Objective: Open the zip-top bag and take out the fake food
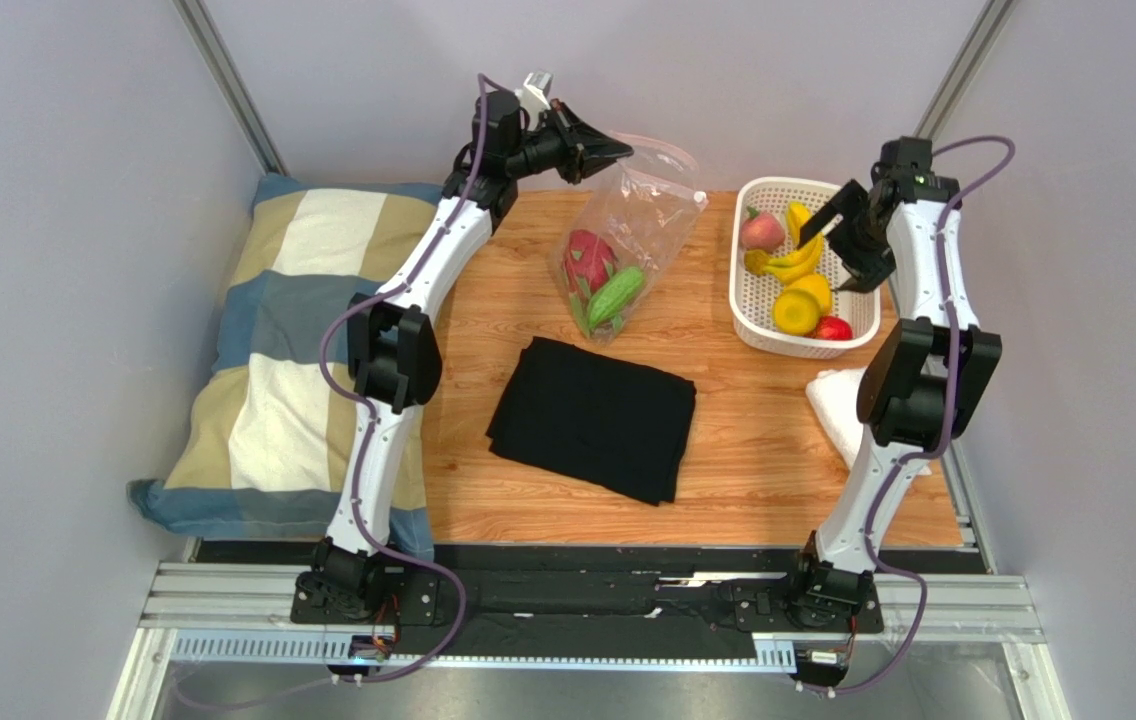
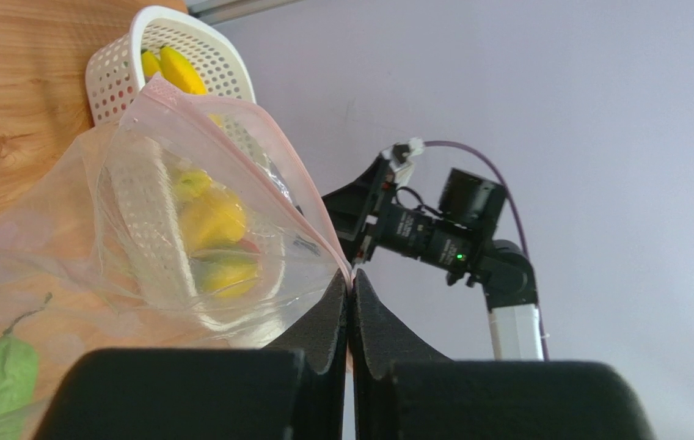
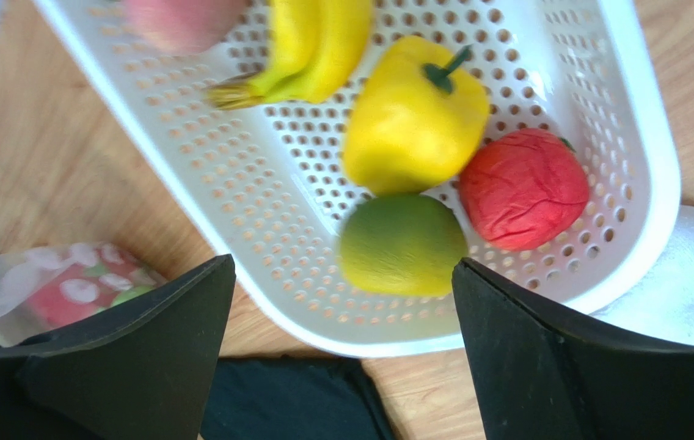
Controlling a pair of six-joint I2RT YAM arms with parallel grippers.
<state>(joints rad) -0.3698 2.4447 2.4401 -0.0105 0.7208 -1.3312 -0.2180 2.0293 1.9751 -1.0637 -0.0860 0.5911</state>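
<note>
Your left end effector (image 2: 350,280) is shut tight on the top edge of the clear crinkly plastic zip-top bag (image 1: 634,210); its two black pads press together on the pinkish zip strip (image 2: 263,160) and hold that edge up at the far side of the wooden bench (image 1: 747,450). The belly of the bag sags below; I cannot tell whether the bottom rests on the wood. Low inside it lie a pink-red spiky plastic fruit (image 1: 585,258) and a long green plastic vegetable (image 1: 615,297).

Your right end effector (image 3: 341,275) is wide open and carries nothing; it hangs over the white perforated plastic basket (image 1: 747,308), where yellow plastic bananas (image 3: 309,46), a yellow plastic pepper (image 3: 415,119), a green round fruit (image 3: 403,243) and a red wrinkled fruit (image 3: 523,188) lie.

You should expect the film to be thin, soft and slippery; it will likely fold and slide instead of resisting. The zip strip looks the thickest and stiffest part, so take hold there, and pinch one lip only. The mouth seems parted in the left wrist view, though I am not sure.

The two pieces are probably light, hard and uneven. The spiky fruit should give more purchase; take the green one across its narrow width. If film is caught together with a piece, the light bag will probably rise with it; the left hold on the strip is the anchor against this.
</note>
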